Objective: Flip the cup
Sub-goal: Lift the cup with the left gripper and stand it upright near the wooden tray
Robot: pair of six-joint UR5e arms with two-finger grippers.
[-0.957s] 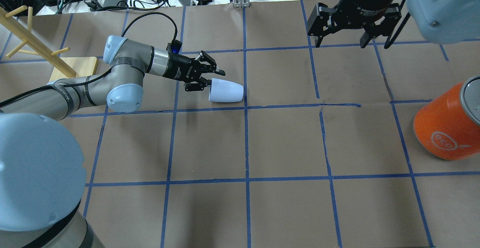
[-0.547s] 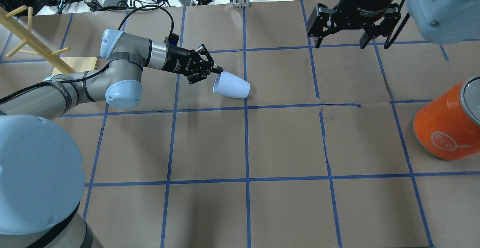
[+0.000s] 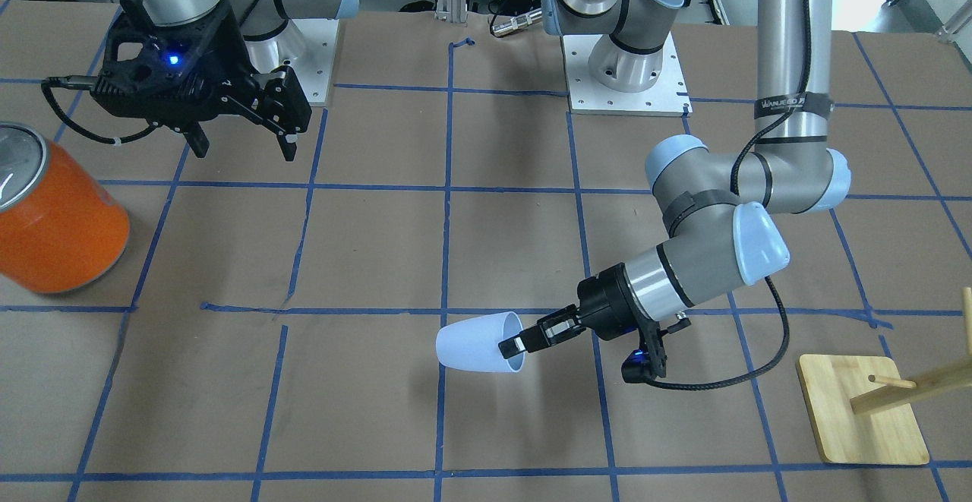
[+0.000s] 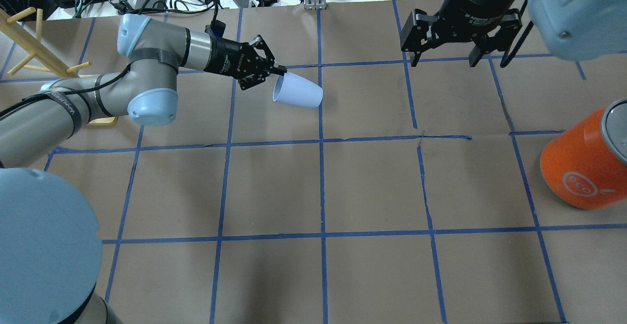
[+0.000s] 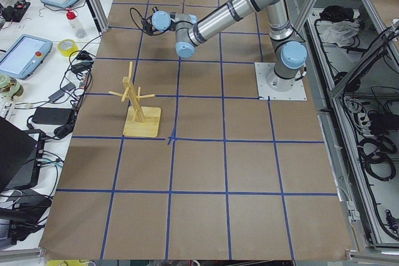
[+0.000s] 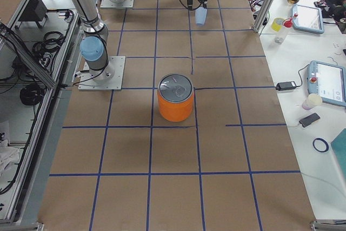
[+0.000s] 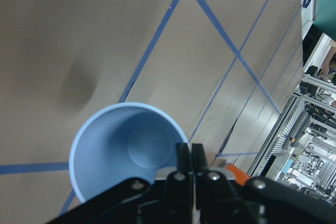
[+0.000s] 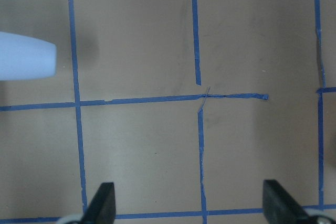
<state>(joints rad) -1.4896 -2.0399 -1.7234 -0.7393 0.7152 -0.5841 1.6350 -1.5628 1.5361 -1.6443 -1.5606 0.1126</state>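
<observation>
The orange can [image 4: 580, 164] reads "eco"; other lettering is too small.

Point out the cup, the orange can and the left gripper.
cup [image 4: 299, 92], overhead view, on its outer side wall.
orange can [image 4: 578, 172], overhead view, on its orange side.
left gripper [image 4: 281, 72], overhead view, between its fingertips at the cup's rim.

The cup [image 4: 299, 93] looks like smooth, matt plastic. Matt brown paper covers the table [image 4: 372, 186], lined with blue tape [image 4: 322, 186]. The orange can [image 4: 580, 167] is glossy, with a metal top. The stand [image 3: 862, 411] is pale wood.
</observation>
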